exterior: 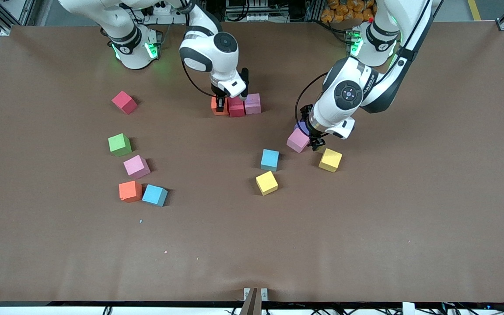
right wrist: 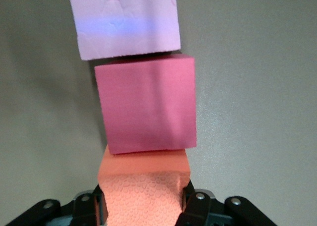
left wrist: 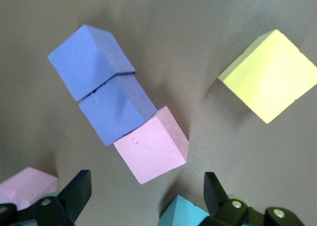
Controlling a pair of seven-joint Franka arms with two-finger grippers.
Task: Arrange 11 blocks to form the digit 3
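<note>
An orange block (right wrist: 143,191) is gripped by the right gripper (exterior: 220,104). The left gripper (left wrist: 143,198) is held wide open over a pink block (left wrist: 151,145). Two purple cubes (left wrist: 104,87) are counted.

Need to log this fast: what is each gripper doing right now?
Left gripper: open, over the pink block.
Right gripper: shut on the orange block.

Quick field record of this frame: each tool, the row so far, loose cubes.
right tool: shut on orange cube, end of row
row: orange, red cube, pink cube, touching in a line
left tool: open, over pink cube by purple cubes
loose: two yellow, two blue, orange, two pink, two purple, green, red
</note>
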